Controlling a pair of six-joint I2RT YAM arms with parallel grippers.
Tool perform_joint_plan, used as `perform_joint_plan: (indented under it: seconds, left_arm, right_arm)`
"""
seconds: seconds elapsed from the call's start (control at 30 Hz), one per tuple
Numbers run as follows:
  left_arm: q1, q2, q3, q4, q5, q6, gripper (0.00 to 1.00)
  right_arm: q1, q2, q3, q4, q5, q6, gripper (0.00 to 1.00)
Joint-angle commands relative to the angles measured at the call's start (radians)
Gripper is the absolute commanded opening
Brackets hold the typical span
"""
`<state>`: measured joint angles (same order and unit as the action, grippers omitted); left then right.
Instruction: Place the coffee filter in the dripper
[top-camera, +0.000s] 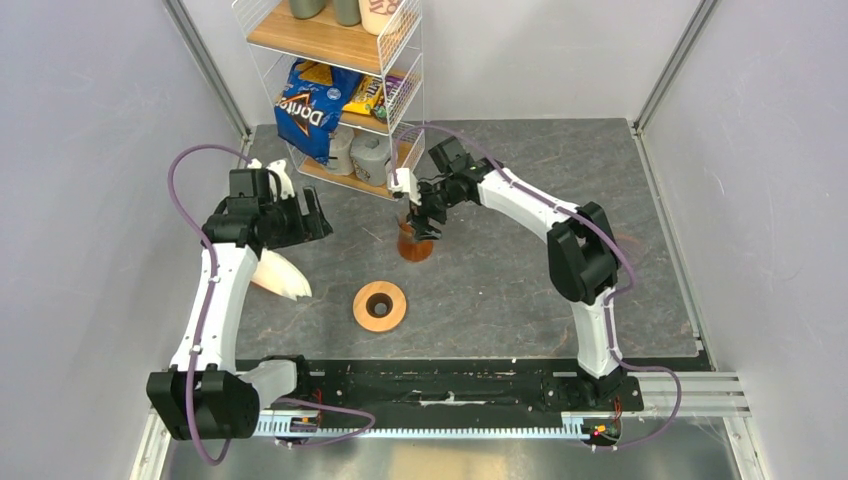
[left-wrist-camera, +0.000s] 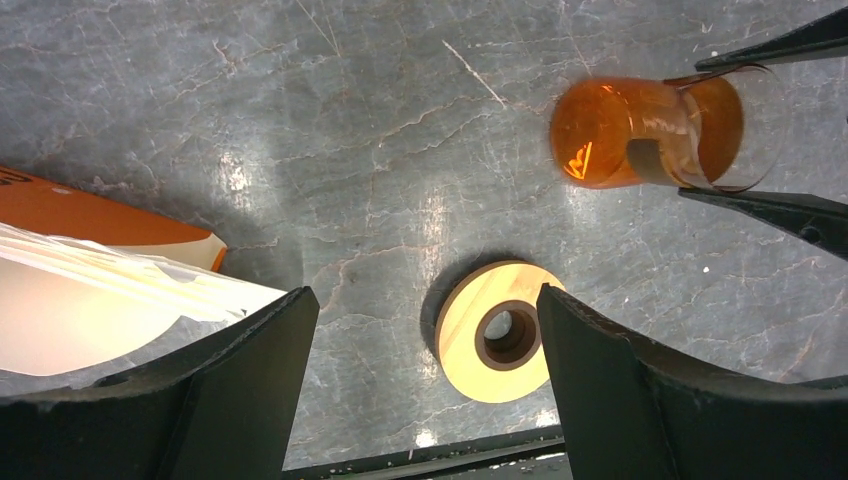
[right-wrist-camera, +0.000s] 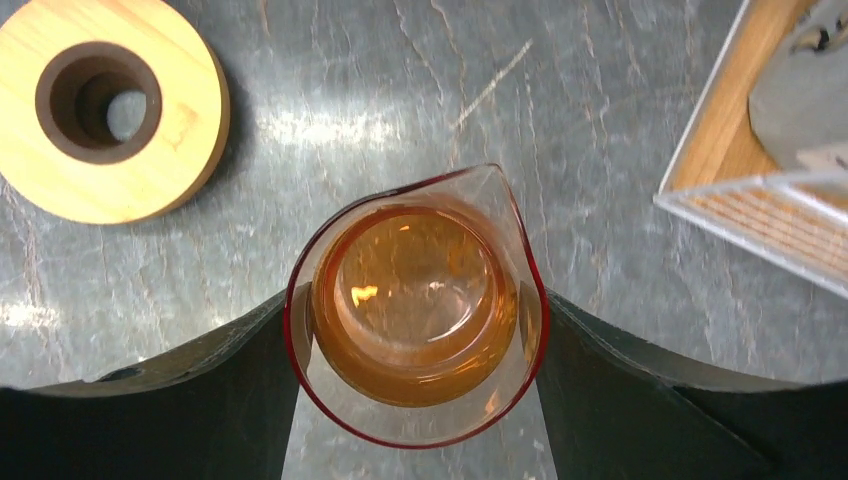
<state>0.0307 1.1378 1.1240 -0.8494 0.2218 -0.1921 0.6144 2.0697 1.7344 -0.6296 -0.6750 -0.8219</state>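
A dark grey stone counter (top-camera: 500, 290) with pale veins carried a clear glass beaker (right-wrist-camera: 415, 310) of amber liquid. It stood upright, its pouring lip turned toward a white wire rack (top-camera: 405, 50) with wooden shelves at the back of the counter. The beaker stood just in front of the rack's near right corner. On the rack a blue Doritos bag (top-camera: 312, 108) leaned beside a yellow sweet packet (top-camera: 366, 95) and a purple one (top-camera: 397, 88), with grey tubs (top-camera: 368, 157) on the shelf below. Well to the left lay a cream-white pile of stacked filters (left-wrist-camera: 90, 320), partly covering an orange packet (left-wrist-camera: 100, 215).

Dripper (left-wrist-camera: 458, 335) partly behind L end effector (left-wrist-camera: 425, 300)
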Motion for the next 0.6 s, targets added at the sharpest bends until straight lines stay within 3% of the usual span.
perform_joint_plan:
  seconds: [0.0,0.27,0.57]
  left_arm:
    - [0.002,-0.031,-0.028,0.063,0.024,-0.053,0.88]
    - [0.002,-0.035,-0.065,0.070,0.052,-0.060,0.90]
    - [0.006,0.013,-0.053,0.148,0.128,-0.077,0.91]
  right_arm:
    - [0.036,0.055,0.093,-0.007,-0.003,-0.074,0.83]
    - [0.077,0.091,0.143,0.023,-0.018,-0.103,0.97]
    - [0.073,-0.025,0.080,0.036,0.018,-0.077,0.97]
